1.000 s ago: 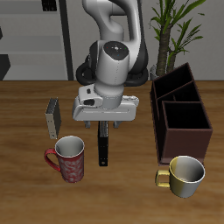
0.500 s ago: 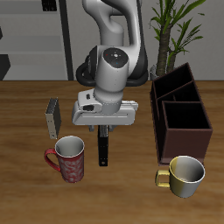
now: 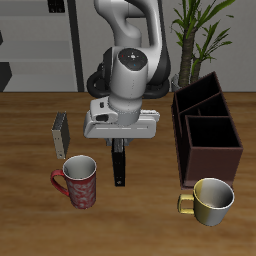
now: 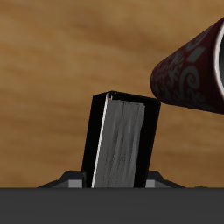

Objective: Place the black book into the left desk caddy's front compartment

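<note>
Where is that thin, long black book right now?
In the exterior view the thin black book hangs upright from the robot's gripper, beside the dark red patterned mug, well apart from the reddish-brown desk caddy.

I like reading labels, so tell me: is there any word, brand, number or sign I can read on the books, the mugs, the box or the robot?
None can be read.
Thin black book: plain cover, no title.
Dark red patterned mug: a pattern only, no letters.
Pale yellow-green mug: plain.
Dark reddish-brown divided box: plain.
Small grey book: too small to tell.
White robot arm: no visible marking.
</note>
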You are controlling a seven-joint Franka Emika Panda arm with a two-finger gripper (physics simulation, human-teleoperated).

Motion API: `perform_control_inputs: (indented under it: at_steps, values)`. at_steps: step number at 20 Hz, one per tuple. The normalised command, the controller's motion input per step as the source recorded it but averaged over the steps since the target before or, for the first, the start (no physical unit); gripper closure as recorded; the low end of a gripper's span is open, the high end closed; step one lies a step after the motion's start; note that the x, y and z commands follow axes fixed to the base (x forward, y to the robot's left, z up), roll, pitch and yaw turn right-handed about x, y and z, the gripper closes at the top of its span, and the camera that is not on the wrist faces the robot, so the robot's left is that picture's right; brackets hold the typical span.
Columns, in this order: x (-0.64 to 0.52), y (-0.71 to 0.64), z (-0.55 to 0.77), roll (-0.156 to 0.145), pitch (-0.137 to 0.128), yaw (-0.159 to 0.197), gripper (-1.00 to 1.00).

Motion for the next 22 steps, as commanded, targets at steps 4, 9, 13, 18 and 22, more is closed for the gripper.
perform_control_inputs:
  at_steps: [4,9,13,18,22]
  values:
    - [-0.17,0.07,0.20,0.008,-0.031,-0.001,1.00]
    - [-0.30,0.11,0.32,-0.011,-0.015,-0.035,1.00]
    - [-0.27,0.04,0.29,-0.016,-0.041,-0.019,1.00]
    - [-0.37,0.13,0.32,-0.022,-0.048,-0.029,1.00]
    - [-0.25,0.13,0.22,0.005,-0.038,-0.025,1.00]
